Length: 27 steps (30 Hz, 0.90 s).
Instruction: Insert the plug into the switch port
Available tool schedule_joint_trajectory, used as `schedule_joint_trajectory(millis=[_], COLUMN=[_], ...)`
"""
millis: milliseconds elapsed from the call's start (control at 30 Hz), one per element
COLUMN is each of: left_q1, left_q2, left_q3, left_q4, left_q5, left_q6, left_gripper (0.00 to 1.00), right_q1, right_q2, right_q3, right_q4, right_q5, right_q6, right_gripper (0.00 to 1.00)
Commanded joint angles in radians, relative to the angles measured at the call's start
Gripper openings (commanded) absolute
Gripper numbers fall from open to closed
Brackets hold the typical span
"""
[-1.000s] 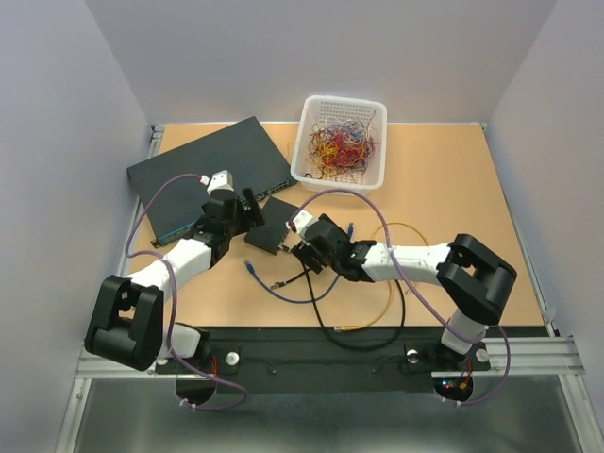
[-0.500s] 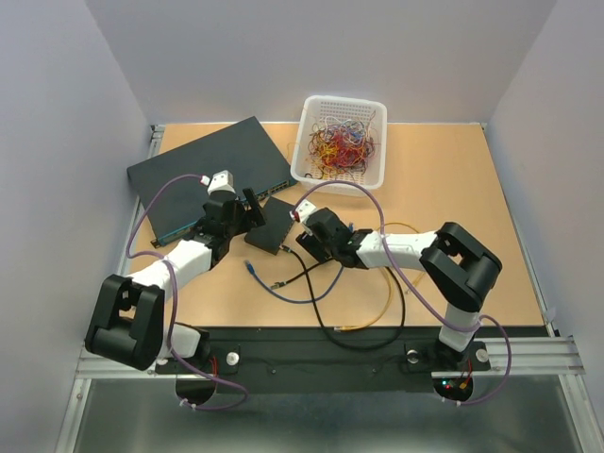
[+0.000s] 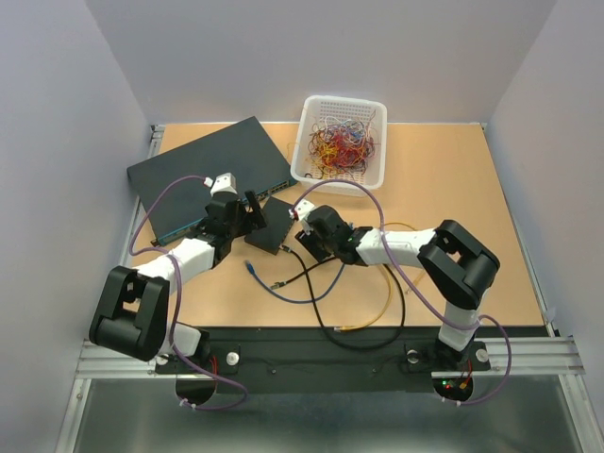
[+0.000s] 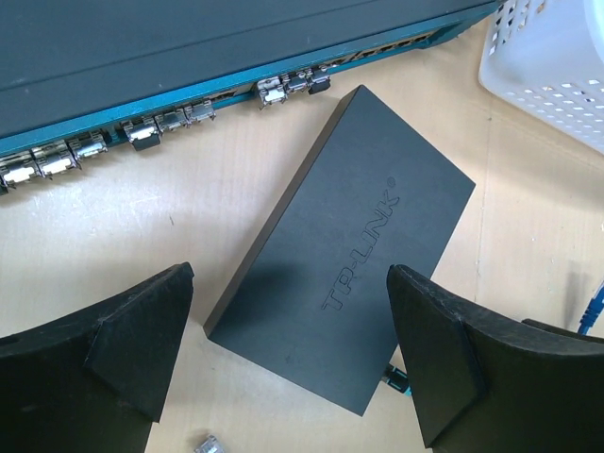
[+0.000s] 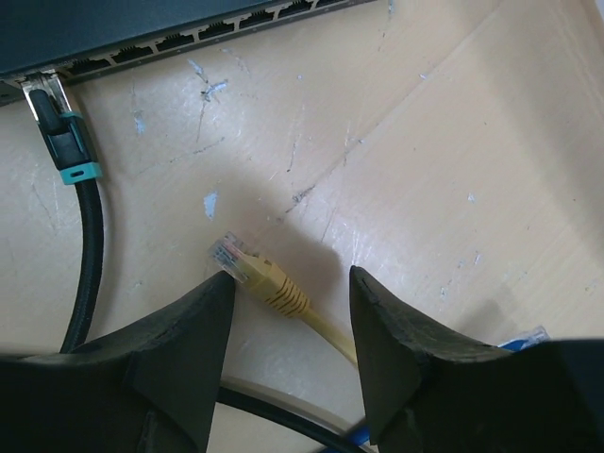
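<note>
The small black switch [image 3: 272, 226] lies between my two grippers; its lid reads TP-LINK in the left wrist view [image 4: 349, 236]. Its port row [image 5: 160, 38] faces my right gripper. A black plug with a teal band [image 5: 58, 132] sits in the end port. A yellow plug [image 5: 253, 276] lies loose on the table, apart from the ports. My right gripper [image 5: 291, 283] is open and straddles the yellow plug without holding it. My left gripper [image 4: 288, 349] is open and empty, with its fingers on either side of the switch's near end.
A large dark blue-grey box [image 3: 203, 175] with a port row [image 4: 170, 118] lies behind the switch. A white basket [image 3: 342, 140] of coloured wires stands at the back. Black [image 3: 321, 293], blue [image 3: 274, 288] and yellow [image 3: 389, 283] cables lie in front. A clear loose plug [image 4: 208, 444] lies near my left gripper.
My right gripper has moved left and back toward the switch's port edge, its forearm swinging with it. My left gripper has edged slightly closer to the switch.
</note>
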<state>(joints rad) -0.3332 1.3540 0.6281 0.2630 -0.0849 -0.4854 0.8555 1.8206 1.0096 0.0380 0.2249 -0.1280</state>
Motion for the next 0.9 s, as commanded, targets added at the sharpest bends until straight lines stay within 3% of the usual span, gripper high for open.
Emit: schedule_joint_trajectory(millis=[0,333,533,867], left_q1=[0.003,0.005,0.005,0.005], left_q2=[-0.007,-0.018,-0.036,-0.059], left_q3=[-0.013,-0.025,-0.038,-0.06], left_q4=[0.038,0.044,0.05,0.074], left_q5=[0.004,0.011,0.016,0.046], left_q6=[0.022,0.019,0.018,0.016], left_gripper=[0.95,0.95,0.95,0.95], right_q1=[-0.012,-0.015,-0.021,-0.021], right_q2=[0.046,0.057,0.059,-0.01], right_q3=[0.011,-0.011,-0.005,-0.014], right_q4=[-0.024,-0.033,-0.035,-0.035], right_q5=[-0.048,-0.044,-0.059,-0.102], right_q6=[0.019,0.045,0.085,0.111], right_gripper=[0.56,0.32,0.02,0.01])
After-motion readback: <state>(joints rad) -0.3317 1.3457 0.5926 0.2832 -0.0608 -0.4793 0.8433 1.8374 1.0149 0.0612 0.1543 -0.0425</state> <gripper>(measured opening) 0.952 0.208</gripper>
